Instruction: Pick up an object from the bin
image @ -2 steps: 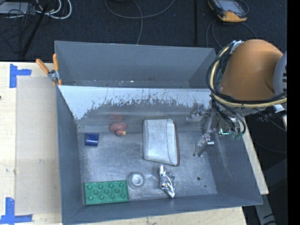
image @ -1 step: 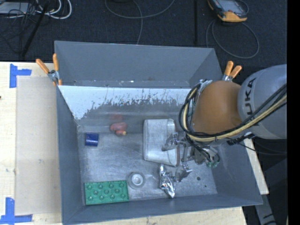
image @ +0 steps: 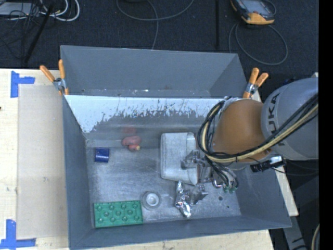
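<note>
Camera view: arm comes in from the right, orange cover at the wrist with black and yellow cables looped round it; pincer sits low in the bin, over the near-right part of the floor; cannot tell if it is open or closed, as its metal blends with what lies below; nothing seen clearly held; crumpled silver foil wad lies right at the pincer's tip, on the side toward the near wall, touching or just apart, can't tell which; pale grey box on mid-floor just behind the pincer, its right side partly covered by pincer hardware; small clear round cap left of the foil wad, near but apart; green studded plate flat in the near-left corner, just beside the cap; blue cup by the left wall, well apart from the pincer; pink lump toward the back wall, right of the blue cup, not touching it.
</note>
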Tool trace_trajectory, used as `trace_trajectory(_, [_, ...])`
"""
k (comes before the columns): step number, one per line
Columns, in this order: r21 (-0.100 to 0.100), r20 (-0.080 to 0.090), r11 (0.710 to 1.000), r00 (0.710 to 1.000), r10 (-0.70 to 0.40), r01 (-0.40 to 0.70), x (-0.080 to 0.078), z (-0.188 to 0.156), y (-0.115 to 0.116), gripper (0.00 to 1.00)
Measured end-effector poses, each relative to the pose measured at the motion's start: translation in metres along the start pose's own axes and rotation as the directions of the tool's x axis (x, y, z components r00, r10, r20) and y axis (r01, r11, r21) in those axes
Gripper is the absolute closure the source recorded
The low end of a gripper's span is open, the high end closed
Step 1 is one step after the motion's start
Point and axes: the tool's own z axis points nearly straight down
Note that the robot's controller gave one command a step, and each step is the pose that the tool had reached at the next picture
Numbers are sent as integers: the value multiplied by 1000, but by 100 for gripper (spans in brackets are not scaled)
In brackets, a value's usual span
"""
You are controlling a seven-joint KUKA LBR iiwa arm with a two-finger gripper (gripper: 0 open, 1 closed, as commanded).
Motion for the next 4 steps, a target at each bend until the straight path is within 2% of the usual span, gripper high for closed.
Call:
trace_trajectory(1, [-12, 11, 991, 992, -130, 130, -46, 8, -42, 0])
trace_trajectory(2, [-3, 13, 999, 999, -51, 51, -40, 7, -39, 0])
trace_trajectory(3, [-3, 19, 999, 999, -51, 51, -41, 6, -39, 100])
trace_trajectory(4, [8, -17, 1000, 1000, 13, -13, -68, -115, -35, 100])
